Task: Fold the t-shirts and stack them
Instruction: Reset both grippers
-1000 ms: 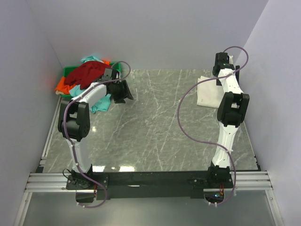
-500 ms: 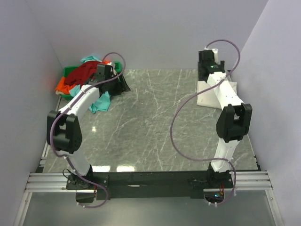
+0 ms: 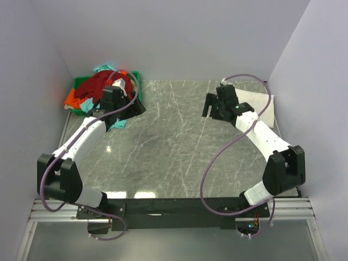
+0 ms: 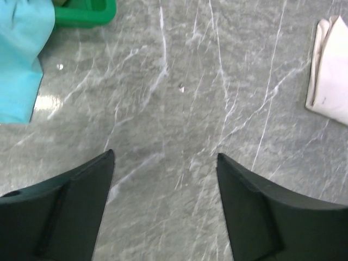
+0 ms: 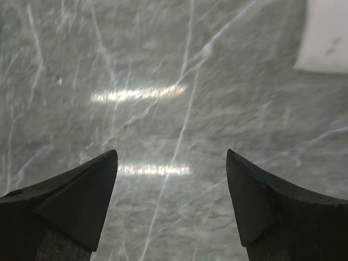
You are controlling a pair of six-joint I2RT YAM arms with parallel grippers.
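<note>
Tool states first: the left tool (image 3: 132, 104) had its two dark fingers spread wide apart with nothing between them; its wrist view showed only bare surface in the gap. It hung over the far left part of the grey marble-patterned desk (image 3: 174, 157), just beside the near right corner of the green plastic bin (image 4: 87, 13). The right tool (image 5: 172, 153) was likewise spread apart and empty, over the far right-centre of the desk, pointing towards the middle. The folded cream-white cloth t-shirt (image 3: 259, 99) lay flat on the desk at the far right corner, near the right tool but apart from it; the right arm crossed in front of part of it in the top view. The other three shirts were unfolded and bunched at the bin in the far left corner. The crumpled dark red cloth t-shirt (image 3: 98, 84) sat heaped on top. The orange cloth t-shirt (image 3: 72, 99) spilled over the bin's left side. The teal cloth t-shirt (image 4: 19, 60) hung out over the bin's near edge onto the desk, close to the left tool and not touched by either finger.
</note>
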